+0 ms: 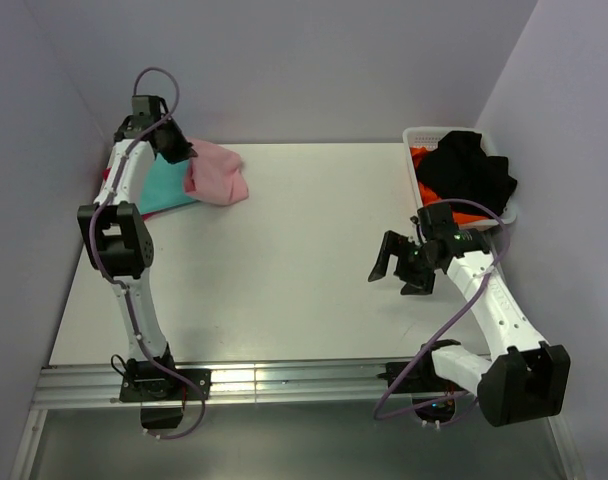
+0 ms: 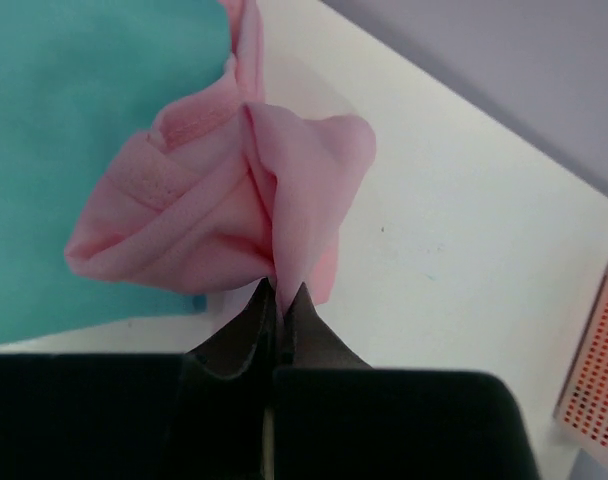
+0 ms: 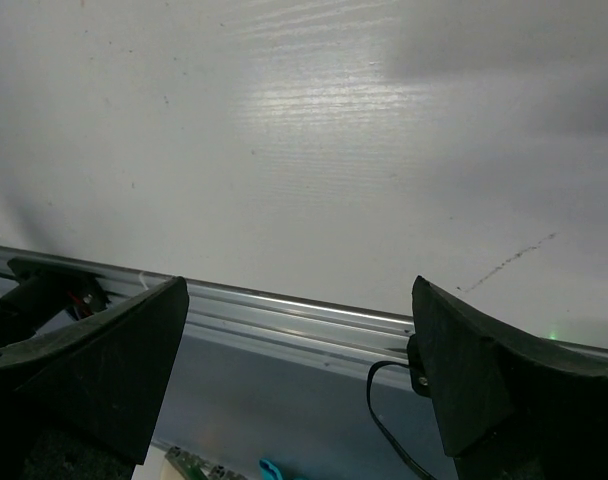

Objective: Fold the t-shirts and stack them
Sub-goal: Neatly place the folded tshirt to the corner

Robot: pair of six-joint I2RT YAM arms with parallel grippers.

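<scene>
A light pink t-shirt [image 1: 218,173] lies bunched at the table's far left, partly over a flat teal t-shirt [image 1: 164,186]. My left gripper [image 1: 181,150] is shut on a fold of the pink shirt [image 2: 234,205], its tips [image 2: 282,290] pinching the cloth while the teal shirt [image 2: 74,120] spreads behind it. A sliver of red cloth [image 1: 106,176] shows under the left arm. My right gripper [image 1: 398,272] hangs open above the table's right side, nothing between its fingers [image 3: 114,350].
A white basket [image 1: 416,140] at the far right holds black [image 1: 469,170] and orange [image 1: 424,160] clothes; its edge [image 2: 596,370] shows in the left wrist view. Walls close in on the left, back and right. A metal rail [image 1: 284,380] runs along the near edge.
</scene>
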